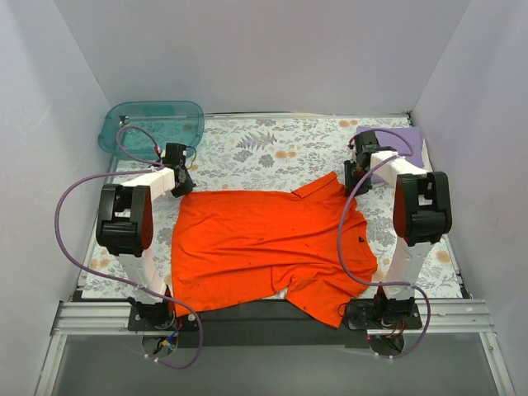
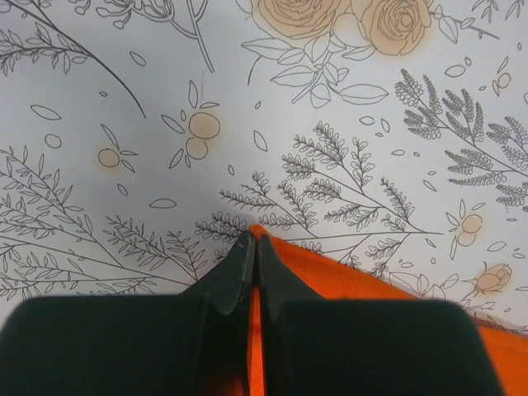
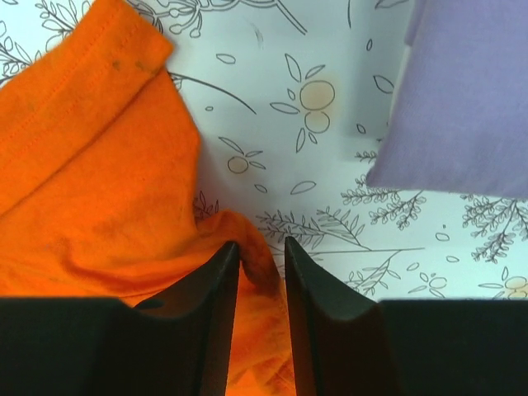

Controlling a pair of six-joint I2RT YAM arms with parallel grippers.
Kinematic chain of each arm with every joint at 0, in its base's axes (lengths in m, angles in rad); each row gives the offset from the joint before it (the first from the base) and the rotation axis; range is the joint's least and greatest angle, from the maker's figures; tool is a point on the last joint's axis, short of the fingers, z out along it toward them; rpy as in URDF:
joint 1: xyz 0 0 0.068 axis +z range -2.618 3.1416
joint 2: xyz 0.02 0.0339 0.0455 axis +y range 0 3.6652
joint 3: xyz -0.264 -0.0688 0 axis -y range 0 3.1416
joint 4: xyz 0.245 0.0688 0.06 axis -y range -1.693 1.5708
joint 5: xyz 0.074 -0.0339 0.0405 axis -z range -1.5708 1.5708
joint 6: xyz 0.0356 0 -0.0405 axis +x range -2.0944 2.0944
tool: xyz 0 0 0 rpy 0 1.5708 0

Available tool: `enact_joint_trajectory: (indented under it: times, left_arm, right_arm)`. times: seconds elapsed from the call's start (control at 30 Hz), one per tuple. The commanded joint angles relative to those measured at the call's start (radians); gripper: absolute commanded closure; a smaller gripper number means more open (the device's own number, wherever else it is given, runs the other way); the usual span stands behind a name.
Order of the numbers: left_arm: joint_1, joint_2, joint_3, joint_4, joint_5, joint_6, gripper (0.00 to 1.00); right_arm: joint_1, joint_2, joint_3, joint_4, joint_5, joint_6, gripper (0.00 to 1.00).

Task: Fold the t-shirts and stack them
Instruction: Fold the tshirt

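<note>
- my left gripper (image 2: 252, 241) is pinched tight on a corner of the orange t-shirt (image 1: 256, 247).
- my right gripper (image 3: 262, 247) straddles its edge, jaws apart; the lavender t-shirt (image 3: 466, 99) lies ahead-right.
- grasping step, i judge; next, close right, then fold.

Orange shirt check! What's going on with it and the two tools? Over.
Left tool shut on orange shirt corner. Right tool open, straddling a shirt fold. Shirt spread out, not folded yet. Purple shirt beside right tool, nothing blocking.
</note>
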Motion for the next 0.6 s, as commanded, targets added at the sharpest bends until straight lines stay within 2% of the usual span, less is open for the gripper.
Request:
enact_joint_trajectory:
  times: [0.0, 0.17, 0.33, 0.57]
  left_arm:
    - [0.007, 0.022, 0.018, -0.031, -0.005, -0.001, 1.00]
    - [0.008, 0.025, 0.015, -0.031, -0.002, -0.001, 1.00]
    - [0.019, 0.028, 0.033, -0.036, -0.002, -0.004, 1.00]
    - [0.062, 0.018, 0.125, -0.071, -0.013, -0.036, 1.00]
  right_arm:
    - [-0.003, 0.019, 0.051, -0.013, -0.003, -0.018, 0.69]
    - [-0.001, 0.041, 0.054, -0.013, -0.016, -0.018, 0.73]
    - [-0.005, 0.047, 0.096, -0.023, -0.016, -0.033, 0.97]
    - [-0.046, 0.051, 0.212, -0.031, -0.020, -0.017, 0.99]
